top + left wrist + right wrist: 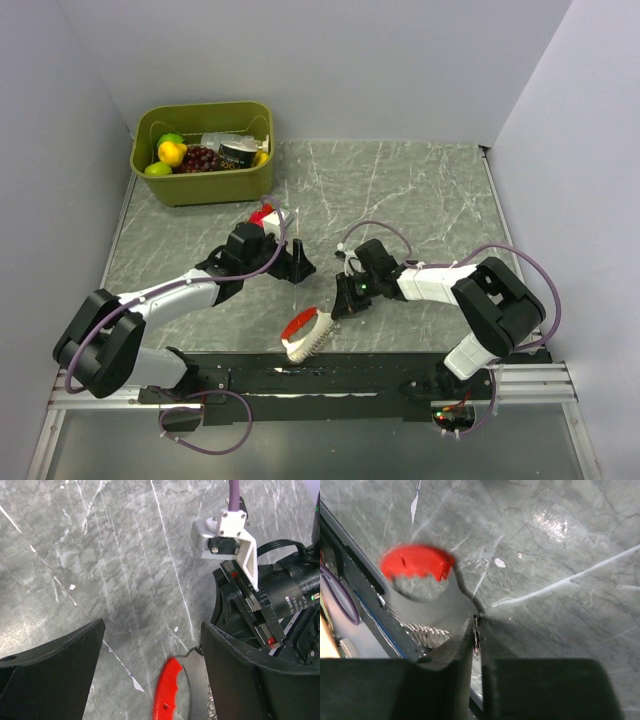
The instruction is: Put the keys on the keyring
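Spanning frame: grey marble desk. Green bin, 11 o'clock: fruit, dark jar, partly hidden behind rim. Left fingers released, spread wide. Right fingers clenched on brush tip, 6 o'clock; handle blurred.

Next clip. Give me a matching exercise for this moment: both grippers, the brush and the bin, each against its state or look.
Column A
1. left gripper
2. right gripper
3. brush
4. bin

Column B
a. shut on the tip of a brush
b. olive green, at the far left
c. fingers wide apart
d. red handle with silvery bristles

Pairs: 1-c; 2-a; 3-d; 4-b
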Controlling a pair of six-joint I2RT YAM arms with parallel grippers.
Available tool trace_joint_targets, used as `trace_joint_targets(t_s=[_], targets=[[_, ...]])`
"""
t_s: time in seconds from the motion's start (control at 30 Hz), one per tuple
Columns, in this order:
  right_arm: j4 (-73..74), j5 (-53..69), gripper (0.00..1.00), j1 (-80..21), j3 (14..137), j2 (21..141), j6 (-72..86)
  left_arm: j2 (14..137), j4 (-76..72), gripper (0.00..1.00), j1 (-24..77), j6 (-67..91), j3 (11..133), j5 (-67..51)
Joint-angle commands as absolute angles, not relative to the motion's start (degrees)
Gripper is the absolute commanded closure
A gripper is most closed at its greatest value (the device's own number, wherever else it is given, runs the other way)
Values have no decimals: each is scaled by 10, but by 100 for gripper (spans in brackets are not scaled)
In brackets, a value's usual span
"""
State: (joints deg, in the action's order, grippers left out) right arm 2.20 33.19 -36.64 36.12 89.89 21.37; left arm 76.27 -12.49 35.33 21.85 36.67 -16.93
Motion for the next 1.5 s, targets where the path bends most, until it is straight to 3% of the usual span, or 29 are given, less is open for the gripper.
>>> trace_joint_targets(t_s=[0.0,0.33,0.37,0.4,0.43,0.5,0.53,0.63,0.87,1.0,1.3,1.47], targets=[[61,289,97,-373,375,913,207,743,-131,16,354,216,380,-158],[101,239,100,-357,418,864,174,741,-127,17,354,212,373,-154],[105,239,96,-357,421,861,169,744,-127,17,354,212,373,-155],[113,228,85,-357,424,852,158,747,-128,17,354,211,373,-154],[115,221,61,-357,425,845,157,751,-127,17,354,212,375,-154],[117,203,40,-356,420,812,160,762,-126,17,354,210,380,-155],[117,186,23,-356,415,800,163,767,-120,17,354,209,386,-154],[127,164,10,-343,406,758,186,785,-118,18,354,210,395,-155],[106,256,14,-275,363,737,229,841,-107,24,354,224,412,-160],[84,306,27,-273,345,750,233,860,-111,28,354,237,409,-169],[-23,391,48,-273,288,815,271,878,-122,32,354,272,386,-182],[-54,381,49,-273,279,859,279,889,-118,36,354,284,375,-178]])
